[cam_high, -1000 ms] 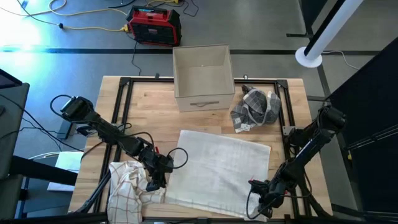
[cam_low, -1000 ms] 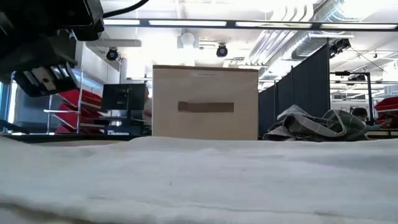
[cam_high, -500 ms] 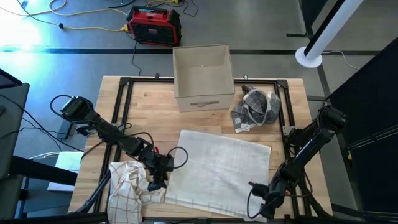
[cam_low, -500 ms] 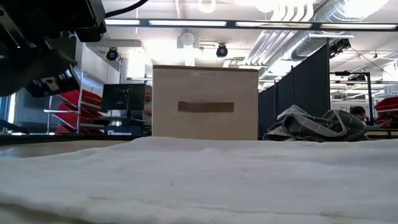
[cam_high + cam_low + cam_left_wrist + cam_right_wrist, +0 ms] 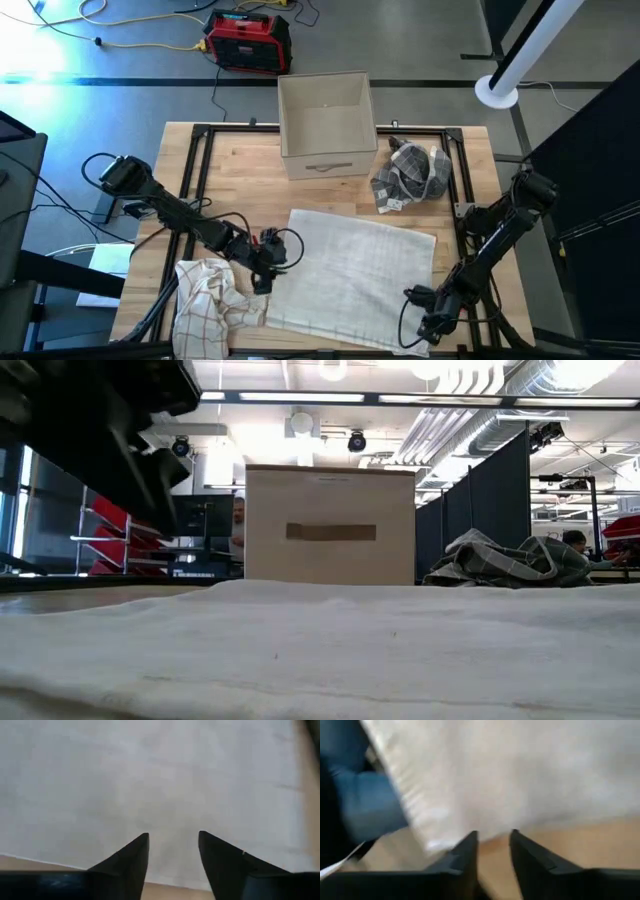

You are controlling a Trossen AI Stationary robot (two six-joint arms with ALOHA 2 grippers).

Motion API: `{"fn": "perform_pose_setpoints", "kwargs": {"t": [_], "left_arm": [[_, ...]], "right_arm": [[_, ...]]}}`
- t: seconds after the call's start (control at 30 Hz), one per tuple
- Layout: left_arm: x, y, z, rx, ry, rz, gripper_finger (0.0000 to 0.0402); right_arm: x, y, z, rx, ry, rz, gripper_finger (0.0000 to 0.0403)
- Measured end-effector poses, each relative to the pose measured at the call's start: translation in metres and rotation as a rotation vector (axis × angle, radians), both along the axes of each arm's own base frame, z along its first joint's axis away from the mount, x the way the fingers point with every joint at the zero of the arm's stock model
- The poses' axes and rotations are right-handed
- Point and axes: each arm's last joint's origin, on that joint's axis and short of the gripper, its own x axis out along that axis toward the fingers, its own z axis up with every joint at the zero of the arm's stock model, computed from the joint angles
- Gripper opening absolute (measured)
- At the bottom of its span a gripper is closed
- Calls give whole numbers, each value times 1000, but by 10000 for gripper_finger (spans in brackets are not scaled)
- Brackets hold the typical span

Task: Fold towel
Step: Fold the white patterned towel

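White towel [image 5: 350,275] spread flat on the bench [image 5: 240,170], in front of the beige box [image 5: 325,125], near edge close to the bench front. Left claw [image 5: 268,268] at the towel's left edge, fingers parted, nothing held, crumpled checked cloth [image 5: 205,300] just beside it. Right claw [image 5: 425,325] at the towel's near right corner, fingers slightly apart over the hem, bare wood beneath; grey cloth heap [image 5: 410,175] beyond the towel's far right corner.

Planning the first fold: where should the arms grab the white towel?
Probably its two near corners, each gripper from its own side. The white towel lies flat, so only edges offer a pinch. Left gripper and right gripper hover there, open.
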Motion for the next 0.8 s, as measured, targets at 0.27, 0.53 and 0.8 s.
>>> {"fn": "perform_pose_setpoints", "kwargs": {"t": [0.27, 0.53, 0.8], "left_arm": [[10, 6, -44, 113, 141, 40, 16], [9, -6, -61, 69, 180, 88, 12], [-7, -24, -45, -19, 177, 53, 1]], "right_arm": [[1, -14, -4, -316, -250, -117, 9], [-1, -39, -11, -562, -190, -224, 1], [-3, -57, -10, -704, -114, -236, 0]]}}
